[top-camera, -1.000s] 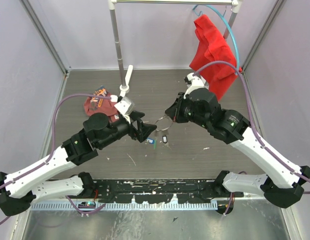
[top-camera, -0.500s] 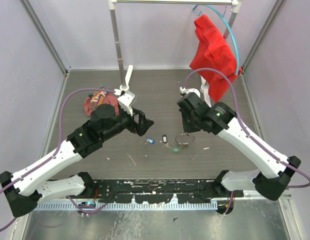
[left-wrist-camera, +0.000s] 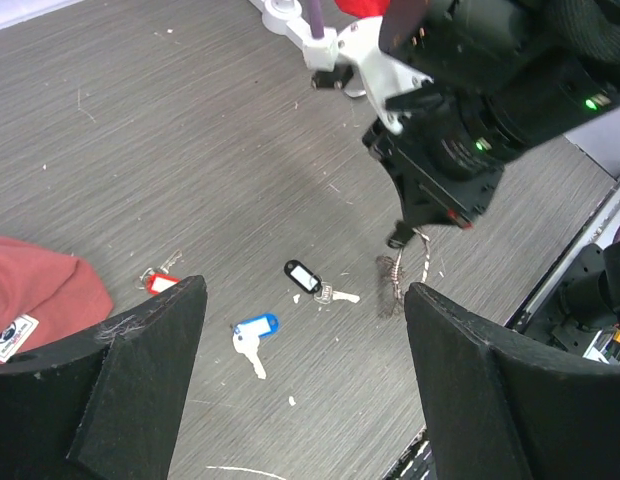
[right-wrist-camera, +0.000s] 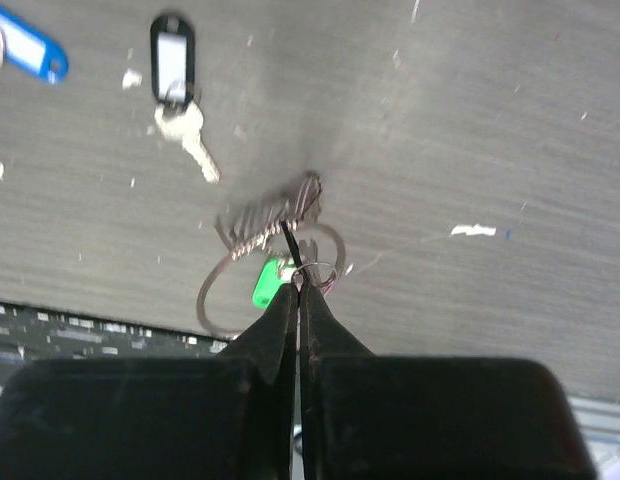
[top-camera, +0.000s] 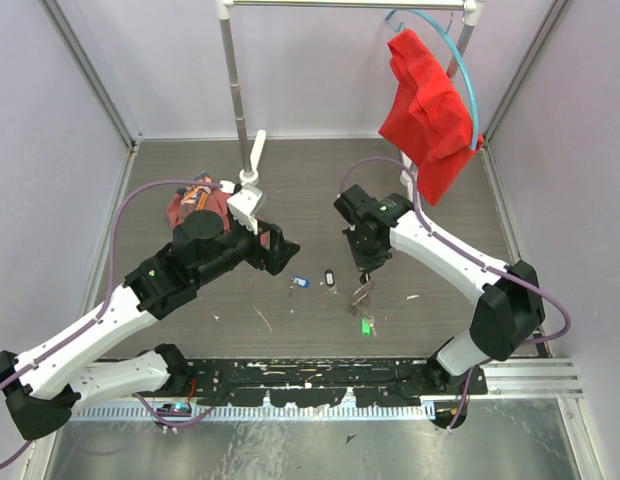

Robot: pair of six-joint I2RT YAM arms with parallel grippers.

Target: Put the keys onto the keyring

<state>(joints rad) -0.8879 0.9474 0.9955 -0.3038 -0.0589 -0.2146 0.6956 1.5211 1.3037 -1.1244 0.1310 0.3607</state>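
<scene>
From above, the right pincer (top-camera: 364, 272) is clamped shut on a black key on the keyring (top-camera: 362, 294), which hangs just right of the loose black key (top-camera: 329, 276). The left pincer (top-camera: 287, 252) gapes wide and empty. Left wrist view: the blue key (left-wrist-camera: 254, 328) lies nearest and is best pinched by its tag. Right wrist view: the keyring wants holding steady.

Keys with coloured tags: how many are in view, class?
5: red key beside the cloth, blue key and black key mid-table, green key by the keyring, another black key in the right pincer. More may be hidden.
</scene>
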